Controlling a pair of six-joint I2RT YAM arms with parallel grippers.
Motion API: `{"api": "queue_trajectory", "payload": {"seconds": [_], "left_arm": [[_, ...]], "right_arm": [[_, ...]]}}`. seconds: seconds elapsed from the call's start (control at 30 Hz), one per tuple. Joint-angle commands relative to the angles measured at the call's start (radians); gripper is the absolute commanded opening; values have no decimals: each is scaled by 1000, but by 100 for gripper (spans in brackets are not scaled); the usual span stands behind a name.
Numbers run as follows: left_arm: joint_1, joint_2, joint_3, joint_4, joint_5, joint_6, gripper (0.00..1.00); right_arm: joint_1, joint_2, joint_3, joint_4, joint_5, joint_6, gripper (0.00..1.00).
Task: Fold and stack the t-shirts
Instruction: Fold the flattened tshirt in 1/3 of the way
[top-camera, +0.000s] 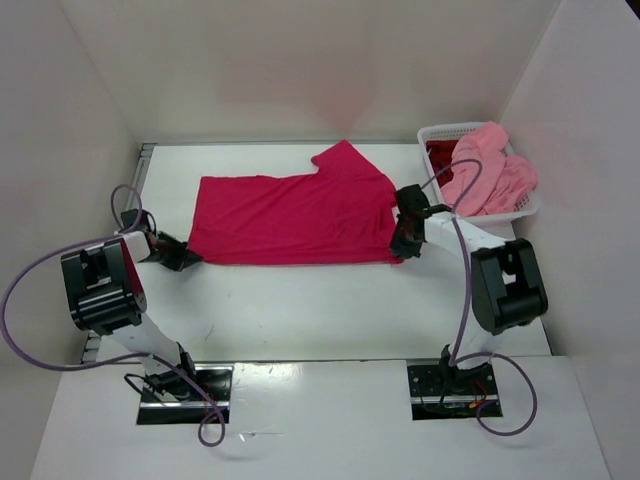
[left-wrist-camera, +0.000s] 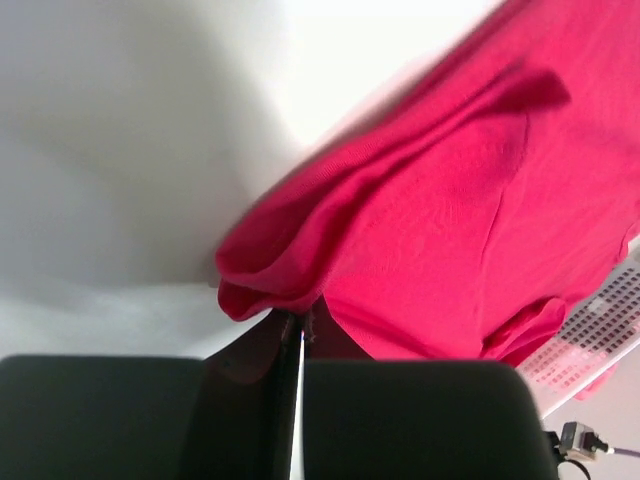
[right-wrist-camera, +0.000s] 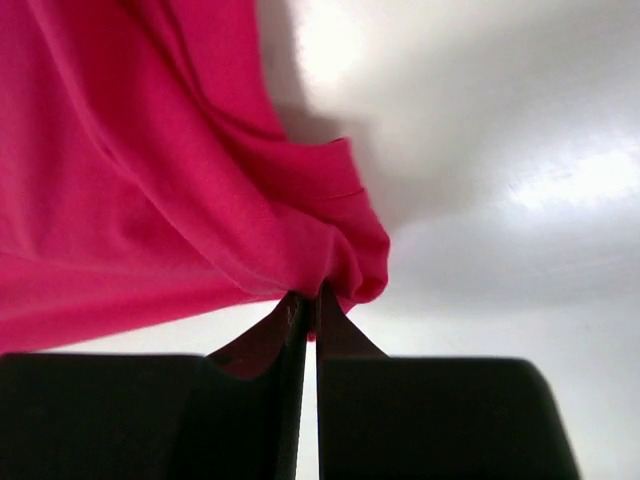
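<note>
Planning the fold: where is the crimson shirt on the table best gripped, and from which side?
Its two near corners, each arm coming low from its own side. The crimson shirt lies flat and wide, so only edges give cloth to pinch; left fingers and right fingers are shut there.

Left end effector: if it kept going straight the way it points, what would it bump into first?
The crimson-pink t-shirt. The left end effector is shut on its bunched edge, and more of that shirt lies straight ahead. The white basket looks farther off, though depth is hard to judge.
</note>
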Motion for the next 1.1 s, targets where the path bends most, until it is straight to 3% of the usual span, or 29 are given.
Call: {"api": "queue_trajectory", "payload": {"seconds": [0.0, 0.13, 0.2, 0.27, 0.3, 0.4, 0.43, 0.5, 0.57, 0.63, 0.7, 0.73, 0.83, 0.93, 1.07], "left_arm": [[59, -87, -53, -101, -21, 100, 0], [110, -148, -116, -203, 3, 172, 0], [134, -188, -139, -251, 14, 201, 9], [135, -220, -138, -270, 51, 201, 25], [135, -258, -138, -293, 60, 201, 42], [144, -338, -126, -345, 60, 211, 65], [144, -355, -126, -345, 71, 211, 78], [144, -392, -126, -345, 94, 211, 83], [125, -401, -83, -345, 79, 220, 83], [81, -391, -26, -318, 65, 220, 70], [-6, -351, 57, -257, 22, 209, 55], [-61, -313, 84, -232, -1, 188, 35], [-140, -190, 230, -174, -105, 156, 14], [-162, -36, 402, -143, -191, 134, 13], [-172, 124, 585, -98, -311, 105, 41]], "right_arm": [[-73, -124, -79, -86, -44, 25, 6], [-86, -217, -103, -137, -107, 51, 6], [-86, -228, -102, -172, -139, 51, 7], [-86, -283, -102, -201, -182, 51, 10], [-86, -308, -116, -210, -199, 51, 18], [-86, -359, -116, -224, -208, 60, 40], [-86, -371, -116, -224, -209, 60, 44], [-95, -371, -104, -224, -209, 51, 52], [-95, -371, -54, -215, -199, 40, 52], [-95, -336, 24, -186, -190, 31, 52], [-86, -285, 75, -119, -216, 11, 37], [-77, -220, 130, -94, -227, 11, 20], [-34, -76, 252, -7, -245, -7, 2], [-23, 52, 367, 44, -267, -7, 0], [-23, 173, 476, 90, -334, -17, 2]]}}
